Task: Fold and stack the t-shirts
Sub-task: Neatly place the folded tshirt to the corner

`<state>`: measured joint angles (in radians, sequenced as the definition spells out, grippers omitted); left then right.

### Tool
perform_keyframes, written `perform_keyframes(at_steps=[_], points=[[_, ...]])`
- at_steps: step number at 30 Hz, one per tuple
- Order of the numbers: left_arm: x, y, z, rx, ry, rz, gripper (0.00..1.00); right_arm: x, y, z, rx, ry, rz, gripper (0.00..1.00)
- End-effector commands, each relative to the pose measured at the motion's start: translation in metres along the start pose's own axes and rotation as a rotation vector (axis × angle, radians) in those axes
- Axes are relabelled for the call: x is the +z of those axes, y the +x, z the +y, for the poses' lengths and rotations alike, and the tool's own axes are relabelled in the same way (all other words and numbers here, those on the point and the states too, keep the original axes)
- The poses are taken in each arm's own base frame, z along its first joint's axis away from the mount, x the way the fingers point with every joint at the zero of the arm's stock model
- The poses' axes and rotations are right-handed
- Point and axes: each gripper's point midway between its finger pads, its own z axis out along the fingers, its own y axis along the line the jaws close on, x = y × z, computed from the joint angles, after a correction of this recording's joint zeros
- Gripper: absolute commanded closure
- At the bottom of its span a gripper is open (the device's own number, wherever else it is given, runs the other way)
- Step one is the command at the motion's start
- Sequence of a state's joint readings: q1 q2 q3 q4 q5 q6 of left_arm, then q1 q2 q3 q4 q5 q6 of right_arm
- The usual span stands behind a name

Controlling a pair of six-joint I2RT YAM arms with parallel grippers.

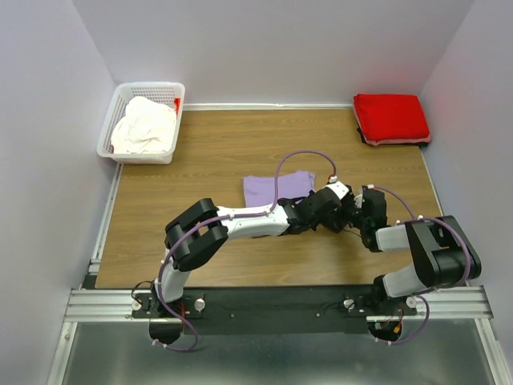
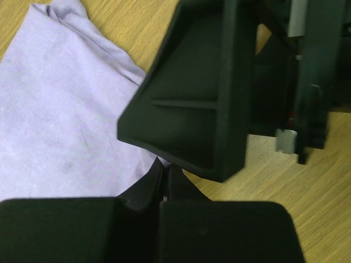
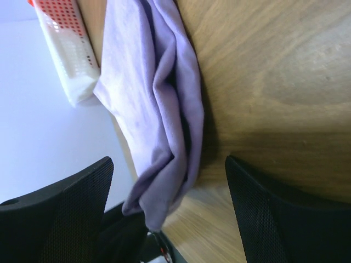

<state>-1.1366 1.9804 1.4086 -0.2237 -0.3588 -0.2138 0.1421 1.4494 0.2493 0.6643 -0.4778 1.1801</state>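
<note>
A: Your biggest risk is a knock between the two tools. The left gripper [image 2: 164,171] and the right gripper [image 3: 169,161] are crowded on the same near-right corner of the lavender t-shirt [image 1: 274,190]. If you close the right one where it stands, it may bite the left one instead of cloth.

B: Agreed, and watch the hold too. Your left gripper looks pressed together on only a thin tip of that corner. Pull hard toward the right edge and I'd expect the cloth to slip out, or the fold to drag open.

A: Your right gripper is spread wide, pinching nothing. The shirt's bunched edge runs in between its fingers [image 3: 60,213], with the pinched corner just ahead of them.

B: The shirt itself lies about the middle of the worktop [image 1: 200,160], a little toward the right edge. The red t-shirt [image 1: 391,117] sits folded in the far right corner. The cream t-shirt [image 1: 144,127] is heaped in the basket [image 1: 138,157] at the far left corner, not yet folded.
</note>
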Motion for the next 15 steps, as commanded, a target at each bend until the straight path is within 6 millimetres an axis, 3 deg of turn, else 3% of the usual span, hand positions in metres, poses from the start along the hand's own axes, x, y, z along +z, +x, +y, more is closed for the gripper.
perform_keyframes(at_steps=[1,11,14,15], points=[[-0.010,-0.021,0.002,-0.054,-0.005,-0.057,1.00,0.012,-0.008,-0.009,0.048,0.018,-0.062,0.10],[-0.009,-0.022,0.002,-0.080,-0.006,-0.058,1.00,0.044,-0.012,-0.005,0.078,0.005,-0.025,0.17],[-0.009,-0.023,0.001,-0.080,-0.008,-0.061,1.00,0.052,-0.013,-0.002,0.068,-0.004,-0.016,0.32],[-0.009,-0.023,0.002,-0.082,-0.009,-0.060,1.00,0.054,-0.013,-0.001,0.062,-0.008,-0.011,0.32]])
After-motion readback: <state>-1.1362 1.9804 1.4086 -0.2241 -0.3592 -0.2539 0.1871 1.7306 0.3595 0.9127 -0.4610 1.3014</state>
